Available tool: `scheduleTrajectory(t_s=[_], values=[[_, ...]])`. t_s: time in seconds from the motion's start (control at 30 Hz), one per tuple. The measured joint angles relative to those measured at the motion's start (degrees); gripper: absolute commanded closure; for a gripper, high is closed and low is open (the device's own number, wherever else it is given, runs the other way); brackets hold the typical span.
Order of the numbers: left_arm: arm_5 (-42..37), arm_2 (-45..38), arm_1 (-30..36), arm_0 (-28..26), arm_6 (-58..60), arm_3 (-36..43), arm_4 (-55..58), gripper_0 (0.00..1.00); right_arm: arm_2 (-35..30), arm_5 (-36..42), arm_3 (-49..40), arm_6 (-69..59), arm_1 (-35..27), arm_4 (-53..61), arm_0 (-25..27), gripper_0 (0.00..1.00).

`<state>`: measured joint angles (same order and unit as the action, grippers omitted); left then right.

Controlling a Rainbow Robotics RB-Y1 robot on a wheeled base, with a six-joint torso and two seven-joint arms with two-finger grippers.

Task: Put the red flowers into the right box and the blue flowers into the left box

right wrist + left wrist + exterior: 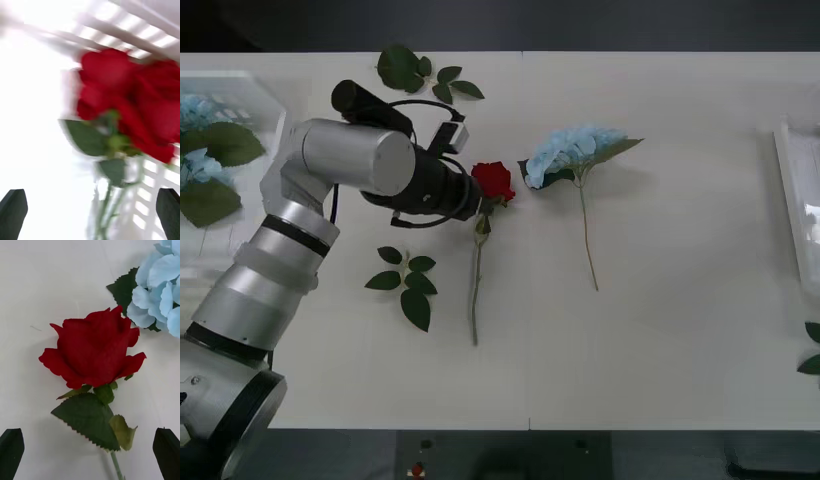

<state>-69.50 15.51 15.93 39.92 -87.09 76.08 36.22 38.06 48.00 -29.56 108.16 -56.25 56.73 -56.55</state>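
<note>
A wide, matt white table (660,360) is seen from the front view, with a dark strip of room along its far edge and a dark floor below its near edge. Near the middle of the table a single artificial red rose (494,181) with a long thin green stem lies flat, its bloom pointing away from the robot. Just right of the rose, a pale sky-blue hydrangea cluster (572,150) with a thin stem lies on the table, apart from the bloom. The left gripper (90,450) is held over the rose, its black fingers spread wide on either side of the stem and closed on nothing. To the rose's left, a loose sprig of dark green leaves (406,283) is seen, and another leaf sprig (420,73) lies beyond it near the far edge. Far left of the rose, a translucent white tray (270,100) holds more blue hydrangeas (200,110). Far right of the rose, a white plastic tray with a raised rim (795,200) is cut off by the picture edge. In the right wrist view the right gripper (90,213) is spread open over red roses (127,101) lying on a slotted white floor, gripping nothing.
</note>
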Motion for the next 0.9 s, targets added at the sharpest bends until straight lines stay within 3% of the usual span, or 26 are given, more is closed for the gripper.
scheduleTrajectory(t_s=[0.13,0.33,0.5,0.67,0.9], values=[[0.0,3.5,-0.4,0.7,9.1,0.0,-4.0,0.0,0.3,6.6,-9.0,2.9,-2.6,8.7,0.0,0.0],[0.7,7.0,-0.8,0.7,9.4,0.0,-8.3,0.0,-1.3,15.5,-19.2,2.9,-4.8,18.5,0.0,0.0],[3.4,8.9,-1.4,0.7,9.4,0.0,-9.2,0.0,-2.4,17.4,-27.3,2.0,-4.8,24.0,0.0,0.0],[8.7,11.8,-1.3,0.7,9.4,-2.1,-9.4,0.0,-0.1,17.1,-36.4,-7.8,-4.8,32.2,0.0,0.0],[14.4,13.6,-2.0,0.8,9.4,-7.9,-10.5,0.0,3.8,15.9,-47.5,-15.1,-4.4,32.9,0.0,0.0]])
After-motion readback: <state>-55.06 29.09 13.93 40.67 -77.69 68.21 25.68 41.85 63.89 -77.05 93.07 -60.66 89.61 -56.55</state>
